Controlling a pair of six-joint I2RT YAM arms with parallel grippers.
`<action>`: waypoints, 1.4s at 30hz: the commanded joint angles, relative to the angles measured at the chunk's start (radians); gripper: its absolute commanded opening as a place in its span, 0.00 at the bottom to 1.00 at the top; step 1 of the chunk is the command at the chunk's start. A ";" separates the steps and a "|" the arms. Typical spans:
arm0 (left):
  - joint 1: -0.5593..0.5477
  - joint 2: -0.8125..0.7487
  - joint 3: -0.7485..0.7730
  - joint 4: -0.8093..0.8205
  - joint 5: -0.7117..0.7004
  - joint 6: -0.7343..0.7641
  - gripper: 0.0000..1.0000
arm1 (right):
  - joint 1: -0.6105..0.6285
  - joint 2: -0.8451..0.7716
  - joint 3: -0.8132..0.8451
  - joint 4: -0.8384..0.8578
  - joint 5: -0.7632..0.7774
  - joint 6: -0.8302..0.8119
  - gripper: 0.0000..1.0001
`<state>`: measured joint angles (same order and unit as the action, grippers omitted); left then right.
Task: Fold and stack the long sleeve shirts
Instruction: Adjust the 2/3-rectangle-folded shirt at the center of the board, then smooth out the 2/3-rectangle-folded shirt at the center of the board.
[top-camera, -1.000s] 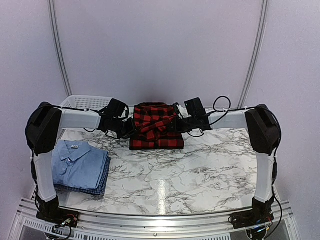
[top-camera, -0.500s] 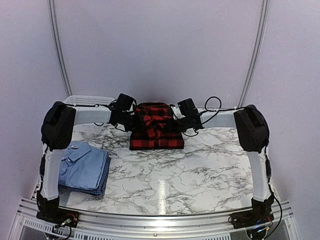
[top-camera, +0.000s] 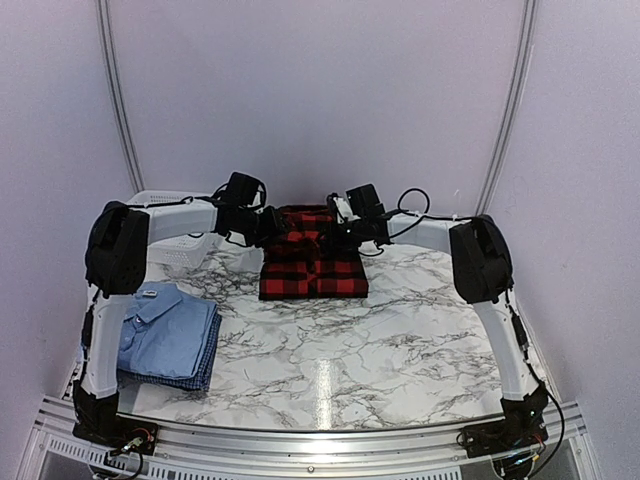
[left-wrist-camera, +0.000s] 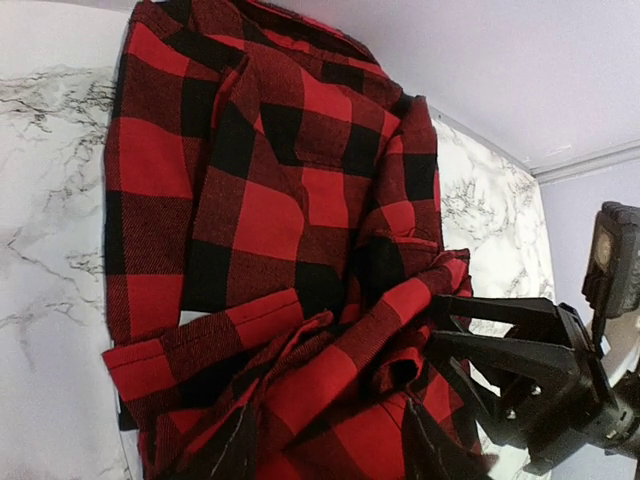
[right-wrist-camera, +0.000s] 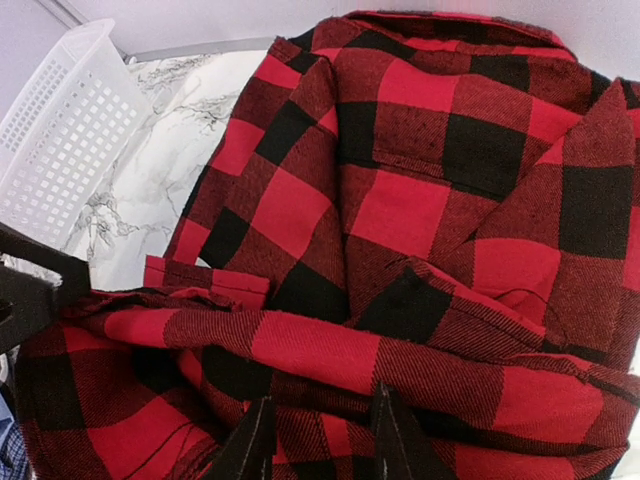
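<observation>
The red-and-black plaid shirt (top-camera: 312, 265) lies folded at the back middle of the table, with a sleeve bunched across its top (left-wrist-camera: 330, 370). My left gripper (top-camera: 268, 226) hovers over its left side. Its fingers (left-wrist-camera: 240, 450) stand wide apart over the bunched cloth, so it is open. My right gripper (top-camera: 341, 230) meets it from the right, and its narrow jaws are parting over the sleeve's fold (right-wrist-camera: 330, 350). A light blue collared shirt (top-camera: 160, 322) lies folded at the front left on top of a blue checked shirt (top-camera: 206, 366).
A white mesh basket (top-camera: 165, 205) stands at the back left, close to the left arm's forearm and beside the plaid shirt (right-wrist-camera: 60, 130). The marble table (top-camera: 400, 340) runs to a metal rail at the near edge.
Both grippers have moved back and inward over the plaid shirt, carrying the sleeve with them. The left jaws have spread apart from the cloth they were pinching.
</observation>
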<state>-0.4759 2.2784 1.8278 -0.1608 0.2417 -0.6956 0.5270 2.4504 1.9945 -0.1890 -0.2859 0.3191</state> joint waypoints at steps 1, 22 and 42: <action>0.003 -0.178 -0.074 -0.028 -0.042 0.053 0.54 | -0.011 0.013 0.085 -0.041 -0.011 -0.017 0.32; -0.065 -0.182 -0.259 0.028 -0.073 0.032 0.28 | -0.051 -0.317 -0.353 0.046 0.066 -0.074 0.51; 0.017 0.297 0.359 -0.070 -0.069 0.050 0.29 | -0.083 -0.254 -0.395 0.031 0.063 -0.152 0.52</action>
<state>-0.4889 2.4973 2.0556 -0.1719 0.1566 -0.6640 0.4484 2.1708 1.5444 -0.1459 -0.2256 0.1806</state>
